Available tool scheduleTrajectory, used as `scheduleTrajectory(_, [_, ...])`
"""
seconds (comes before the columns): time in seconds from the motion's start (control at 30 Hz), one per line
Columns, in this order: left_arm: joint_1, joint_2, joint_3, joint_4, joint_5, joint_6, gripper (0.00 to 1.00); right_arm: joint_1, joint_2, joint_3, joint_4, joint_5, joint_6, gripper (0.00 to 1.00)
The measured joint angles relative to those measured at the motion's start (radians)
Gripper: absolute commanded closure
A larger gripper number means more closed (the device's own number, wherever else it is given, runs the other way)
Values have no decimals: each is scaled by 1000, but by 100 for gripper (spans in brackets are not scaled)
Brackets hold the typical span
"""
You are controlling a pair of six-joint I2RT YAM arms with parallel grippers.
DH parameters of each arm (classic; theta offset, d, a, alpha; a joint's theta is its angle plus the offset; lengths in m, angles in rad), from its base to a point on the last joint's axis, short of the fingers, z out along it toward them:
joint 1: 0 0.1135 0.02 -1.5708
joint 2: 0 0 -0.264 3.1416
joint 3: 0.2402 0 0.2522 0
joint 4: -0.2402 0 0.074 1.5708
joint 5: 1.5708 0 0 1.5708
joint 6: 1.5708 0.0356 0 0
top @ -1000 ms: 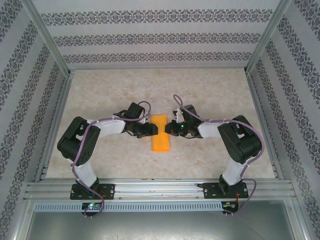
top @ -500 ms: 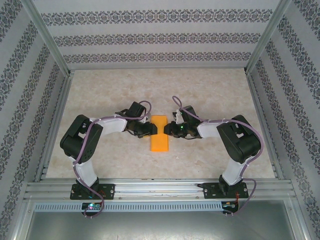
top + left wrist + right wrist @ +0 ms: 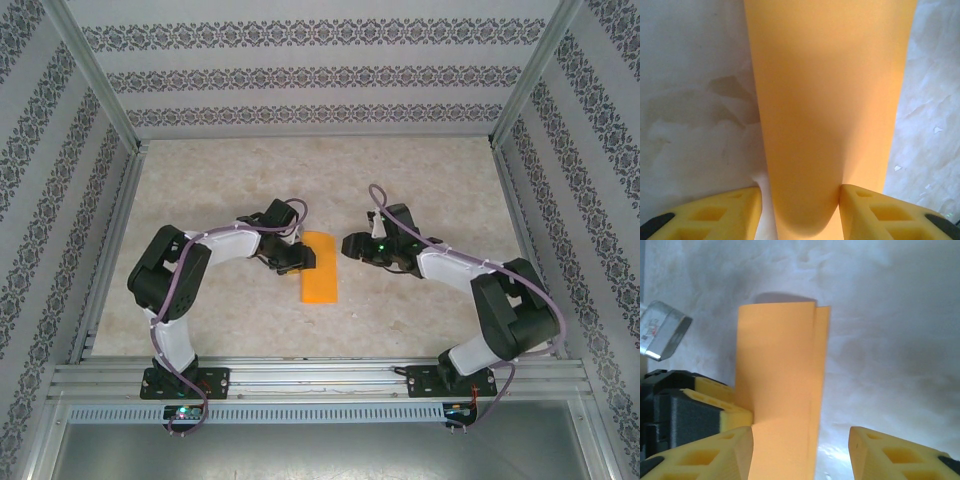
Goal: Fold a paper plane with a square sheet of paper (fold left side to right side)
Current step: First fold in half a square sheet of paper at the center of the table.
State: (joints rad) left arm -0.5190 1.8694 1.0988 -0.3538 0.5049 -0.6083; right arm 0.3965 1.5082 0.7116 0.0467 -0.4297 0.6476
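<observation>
the folded orange paper (image 3: 320, 268) lies as a narrow strip mid-table (image 3: 420, 190). the left pincer (image 3: 300, 258) sits at its left edge, fingers apart with paper filling the gap between them; whether it pinches, i cannot tell. the right pincer (image 3: 348, 244) is spread, just right of the strip's far end, clear of it.
</observation>
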Motion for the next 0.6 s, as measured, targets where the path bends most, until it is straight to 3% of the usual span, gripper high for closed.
scheduleTrajectory(0.6, [-31,67,125,-161,-62,25,49,-28,-58,-40,-66,45,-27,47])
